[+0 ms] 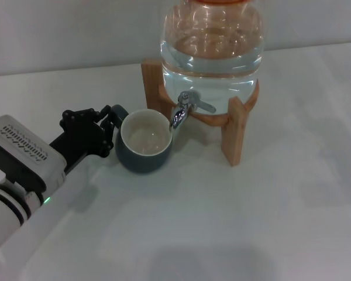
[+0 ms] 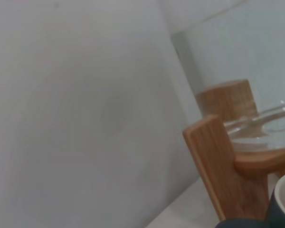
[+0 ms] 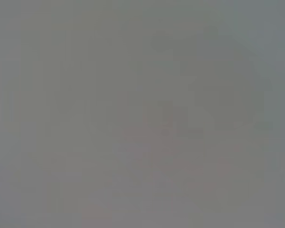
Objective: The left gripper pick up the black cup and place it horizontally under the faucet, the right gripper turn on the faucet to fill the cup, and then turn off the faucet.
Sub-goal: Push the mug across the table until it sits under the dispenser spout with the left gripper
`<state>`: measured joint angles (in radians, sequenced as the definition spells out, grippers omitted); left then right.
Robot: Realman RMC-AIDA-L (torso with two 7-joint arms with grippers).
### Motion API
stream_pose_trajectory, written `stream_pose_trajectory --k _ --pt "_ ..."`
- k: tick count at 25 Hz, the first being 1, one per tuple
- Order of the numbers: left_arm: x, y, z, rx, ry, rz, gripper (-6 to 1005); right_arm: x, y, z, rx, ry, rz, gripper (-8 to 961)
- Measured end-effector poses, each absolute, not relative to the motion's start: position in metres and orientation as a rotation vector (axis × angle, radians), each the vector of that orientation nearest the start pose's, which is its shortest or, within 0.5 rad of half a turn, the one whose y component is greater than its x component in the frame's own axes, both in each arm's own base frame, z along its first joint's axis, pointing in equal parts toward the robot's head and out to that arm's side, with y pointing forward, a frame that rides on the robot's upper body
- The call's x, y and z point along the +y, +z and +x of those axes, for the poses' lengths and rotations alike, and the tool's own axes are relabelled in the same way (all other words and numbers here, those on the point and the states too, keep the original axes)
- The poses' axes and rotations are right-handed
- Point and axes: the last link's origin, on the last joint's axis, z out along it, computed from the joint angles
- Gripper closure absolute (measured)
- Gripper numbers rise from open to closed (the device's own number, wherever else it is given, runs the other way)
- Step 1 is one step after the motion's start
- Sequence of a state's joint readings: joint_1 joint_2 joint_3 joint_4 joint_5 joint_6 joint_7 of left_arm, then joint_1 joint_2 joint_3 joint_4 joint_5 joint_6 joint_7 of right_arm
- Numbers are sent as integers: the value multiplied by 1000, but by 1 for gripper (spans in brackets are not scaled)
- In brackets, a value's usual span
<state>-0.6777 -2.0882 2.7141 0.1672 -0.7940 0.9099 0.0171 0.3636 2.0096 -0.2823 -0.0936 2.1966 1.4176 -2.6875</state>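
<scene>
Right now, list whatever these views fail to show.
- Right gripper: in no view; the right wrist view is a blank grey blur.
- Left gripper: its fingers at the black cup handle blend together in the head view.
- Glass jar: top cut off by the frame edge.

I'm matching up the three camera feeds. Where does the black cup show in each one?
Head view: the black cup stands upright left of centre, under the faucet, with the left end effector at its handle.
Left wrist view: only an edge of it shows in the bottom right corner.
Right wrist view: not in it; nothing can be made out.
Shared landmark: the wooden stand.
</scene>
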Motion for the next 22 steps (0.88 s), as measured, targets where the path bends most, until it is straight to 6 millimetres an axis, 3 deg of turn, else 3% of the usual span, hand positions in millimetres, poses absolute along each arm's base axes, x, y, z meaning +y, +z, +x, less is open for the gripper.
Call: stream_pose_trajectory --k 22 --pt "365 -98 -252 -103 -442 -2191 932 296 99 382 491 841 -1251 98"
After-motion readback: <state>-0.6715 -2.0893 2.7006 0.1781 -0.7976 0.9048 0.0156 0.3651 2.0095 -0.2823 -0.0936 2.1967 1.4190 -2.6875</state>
